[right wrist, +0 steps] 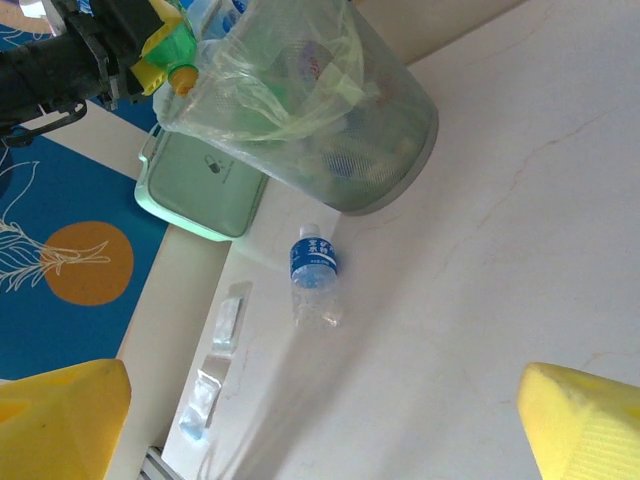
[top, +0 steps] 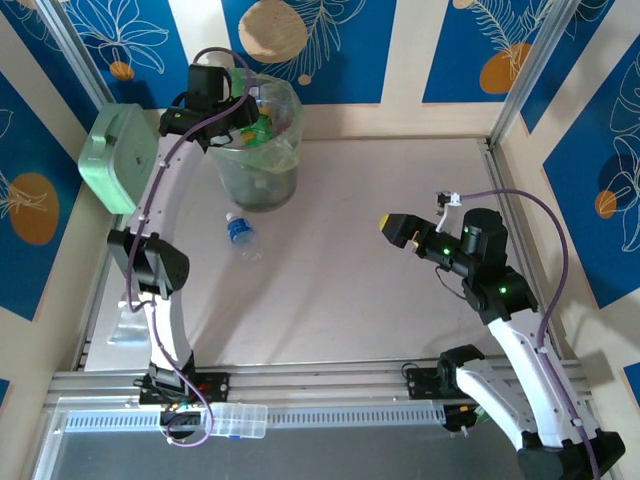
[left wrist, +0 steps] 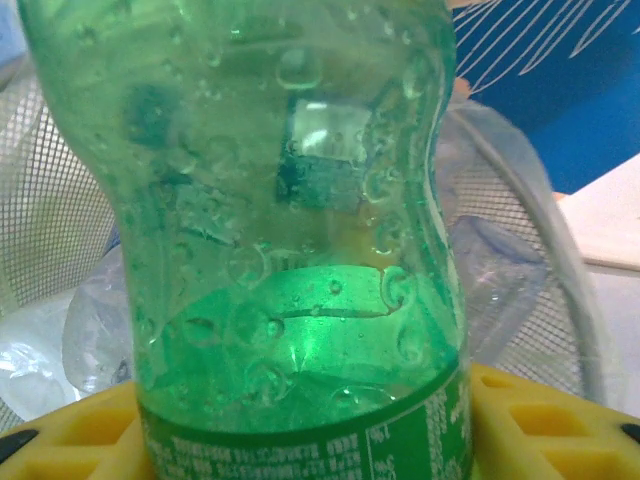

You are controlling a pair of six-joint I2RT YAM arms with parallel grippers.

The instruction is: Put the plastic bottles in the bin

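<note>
My left gripper [top: 243, 122] hangs over the bin's [top: 258, 165] mouth, shut on a green bottle [left wrist: 290, 230]. Its yellow fingers [left wrist: 545, 420] press the bottle's labelled lower part. The right wrist view shows that green bottle [right wrist: 172, 48] with its yellow cap above the bin's [right wrist: 395, 150] liner. Several bottles lie inside the bin, blurred by the plastic. A clear bottle with a blue label [top: 240, 233] lies on the table in front of the bin, and appears as the clear bottle [right wrist: 315, 280] in the right wrist view. My right gripper [top: 393, 226] stands open over the table's right side, nothing between its fingers [right wrist: 60, 420].
A mint-green square box [top: 122, 158] leans at the left wall beside the bin. Small clear packets [right wrist: 225, 325] lie along the table's left edge. A clear plastic case [top: 232, 420] sits on the front rail. Metal frame posts stand at the back corners.
</note>
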